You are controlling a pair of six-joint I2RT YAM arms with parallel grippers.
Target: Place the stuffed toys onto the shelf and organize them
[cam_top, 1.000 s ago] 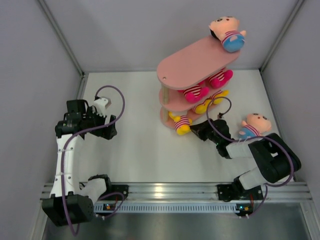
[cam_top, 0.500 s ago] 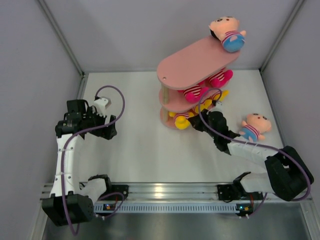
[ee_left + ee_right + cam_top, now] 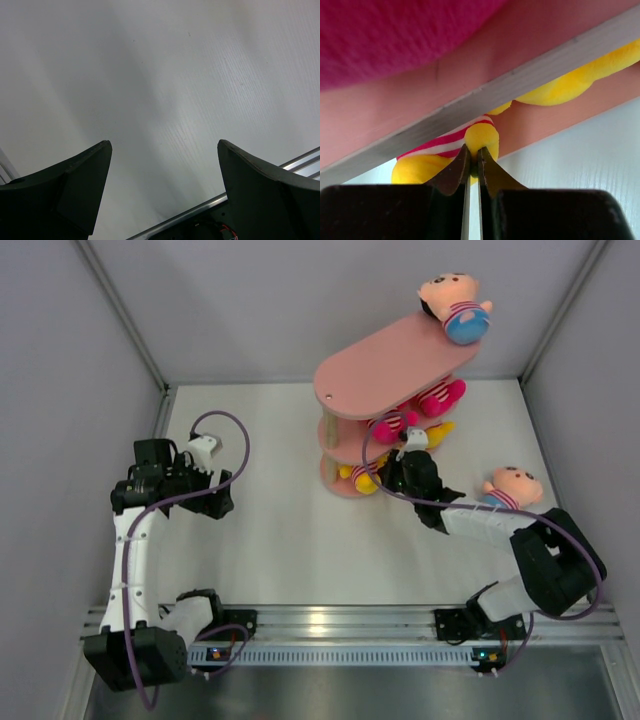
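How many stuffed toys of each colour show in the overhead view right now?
Peach-headed toys: 2
Hot pink toys: 2
Yellow toys: 2
Total: 6

Here's the white table (image 3: 290,540), matte and faintly ribbed, filling the middle of the overhead view. Down at six o'clock a silver aluminium rail (image 3: 340,620) runs along its near edge and catches the light. Grey panels box it in: the back panel (image 3: 300,300) at twelve, the left panel (image 3: 50,440) at nine, the right panel (image 3: 600,460) at three. Metal struts slant up the far corners, the left strut (image 3: 120,312) at eleven and the right strut (image 3: 558,315) at one.
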